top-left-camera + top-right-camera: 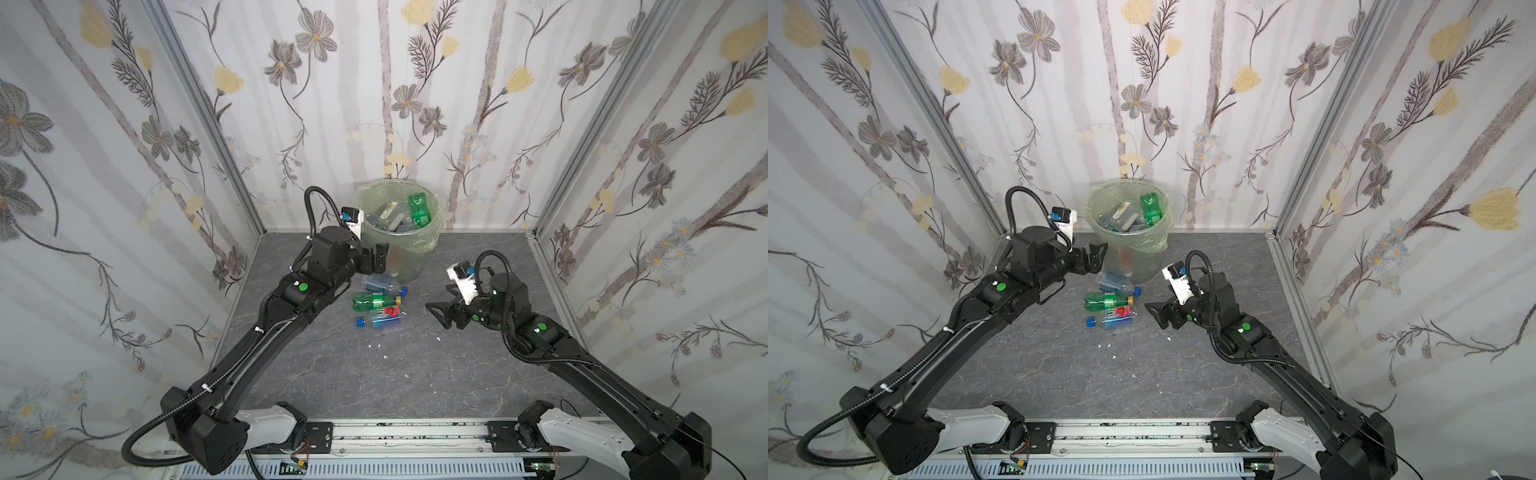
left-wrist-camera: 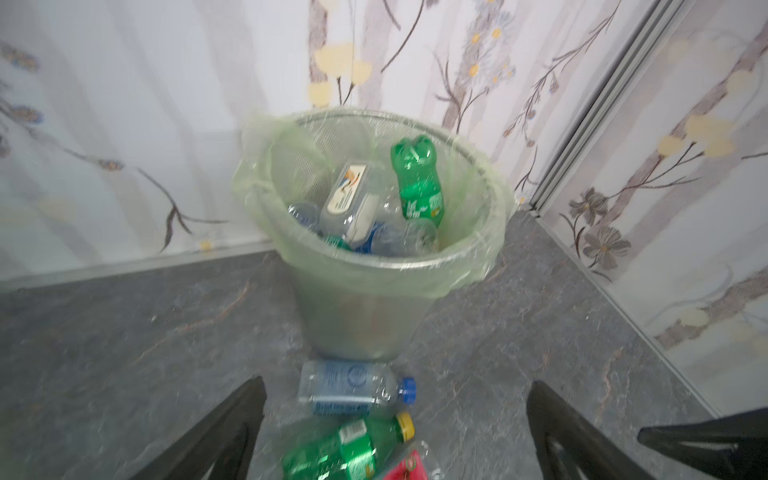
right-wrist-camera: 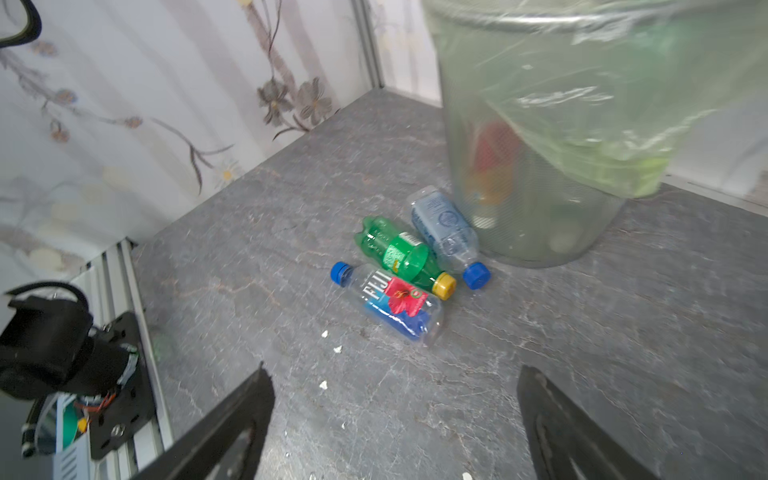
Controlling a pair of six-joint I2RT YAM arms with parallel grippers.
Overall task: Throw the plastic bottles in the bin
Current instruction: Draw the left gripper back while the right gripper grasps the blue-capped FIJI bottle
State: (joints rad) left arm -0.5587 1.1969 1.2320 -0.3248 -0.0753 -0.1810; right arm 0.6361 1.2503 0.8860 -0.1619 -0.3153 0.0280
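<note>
Your left gripper (image 1: 1094, 255) hovered beside the bin (image 2: 361, 316), jaws wide, holding nothing. Your right gripper (image 1: 1154, 316) pointed low at three plastic bottles (image 3: 399, 266) lying at the bin's foot, jaws spread and empty; others lay inside.

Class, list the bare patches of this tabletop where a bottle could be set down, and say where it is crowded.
Free: the wide front of the table, between the three bottles and the rail; also the back right corner, between bin and right wall. Crowded: before the bin, with the bottles, left gripper and right gripper.
</note>
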